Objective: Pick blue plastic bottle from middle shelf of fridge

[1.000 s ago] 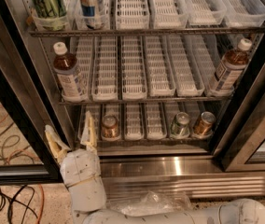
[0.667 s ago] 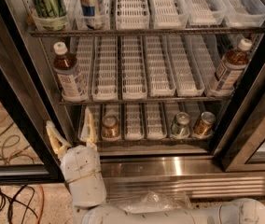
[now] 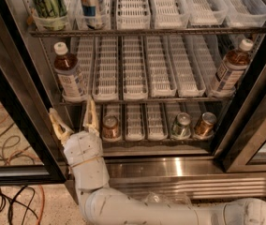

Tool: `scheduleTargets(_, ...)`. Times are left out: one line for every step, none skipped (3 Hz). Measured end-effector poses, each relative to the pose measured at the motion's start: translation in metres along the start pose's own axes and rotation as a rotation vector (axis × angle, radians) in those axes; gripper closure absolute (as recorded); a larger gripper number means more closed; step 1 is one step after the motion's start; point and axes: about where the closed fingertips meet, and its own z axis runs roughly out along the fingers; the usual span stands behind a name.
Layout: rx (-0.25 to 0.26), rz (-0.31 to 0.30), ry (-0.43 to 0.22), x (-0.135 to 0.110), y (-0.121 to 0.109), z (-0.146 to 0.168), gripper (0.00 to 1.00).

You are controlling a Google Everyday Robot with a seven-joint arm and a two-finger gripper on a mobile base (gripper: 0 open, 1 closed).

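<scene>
On the middle shelf (image 3: 137, 99) of the fridge (image 3: 180, 165) stand two alike small bottles of brown drink with white caps and pale labels. The blue plastic bottle (image 3: 70, 77) is in the leftmost lane, and its twin (image 3: 229, 69) is at the far right. My gripper (image 3: 74, 121) is open, fingers pointing up, just below and in front of the left bottle at the height of the bottom shelf. It touches nothing. One fingertip (image 3: 90, 110) nears the middle shelf's front wire.
White lane trays (image 3: 134, 69) fill the shelves. The top shelf holds a green-labelled bottle (image 3: 48, 1) and a blue-and-white one (image 3: 91, 3). Gold cans (image 3: 109, 128) (image 3: 204, 124) and a silver can (image 3: 181, 125) sit below. Black door frames (image 3: 16, 107) (image 3: 252, 102) flank the opening. Cables (image 3: 2, 125) lie on the floor at left.
My gripper has risen a little toward the middle shelf, still open. The bottles and cans have not moved.
</scene>
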Motion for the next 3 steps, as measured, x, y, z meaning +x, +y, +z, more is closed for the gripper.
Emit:
scheduleTargets(-0.020,-0.002,-0.005,0.002,-0.001,0.015,0.32)
scheduleTargets(-0.037,0.004,-0.002,0.010,0.000,0.037,0.38)
scheduleTargets(-0.039,0.011,0.003,0.017,0.002,0.044,0.35)
